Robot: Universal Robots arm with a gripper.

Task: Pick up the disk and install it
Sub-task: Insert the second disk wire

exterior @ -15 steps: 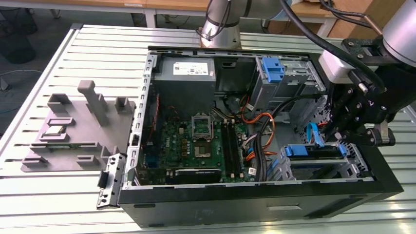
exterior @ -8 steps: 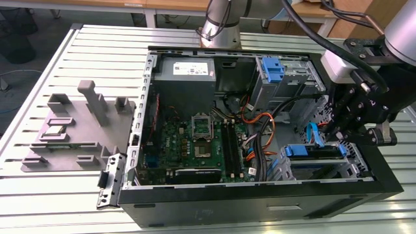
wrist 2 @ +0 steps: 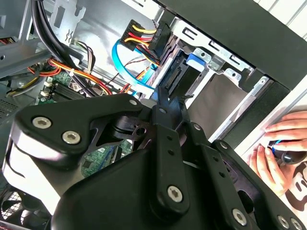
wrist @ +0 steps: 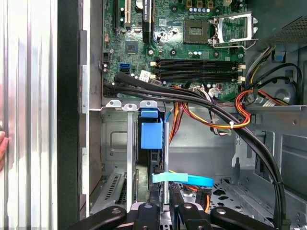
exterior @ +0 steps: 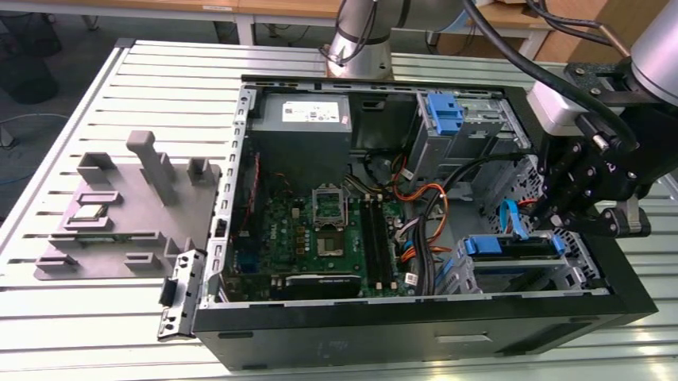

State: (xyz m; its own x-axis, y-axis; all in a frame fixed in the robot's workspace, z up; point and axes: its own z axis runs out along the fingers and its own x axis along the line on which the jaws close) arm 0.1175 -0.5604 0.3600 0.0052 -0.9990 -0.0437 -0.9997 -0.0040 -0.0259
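The gripper [exterior: 567, 213] is held low over the drive cage [exterior: 519, 266] at the corner of the open computer case [exterior: 424, 325], and its fingers [wrist: 154, 191] are seen just above the upper edge of the disk [wrist: 152, 143], which is stood on edge so that it can slide down into the cage. In the first wrist view the disk is shown partly sunk between the cage's metal walls, with its blue rail uppermost; it is judged not fully seated. A light-blue data cable [wrist: 184, 179] is draped just beside the cage. Beyond the cage, the motherboard [exterior: 323, 234] is laid flat on the case floor. Farthest from the cage, the grey power-supply box [exterior: 302, 115] is mounted.
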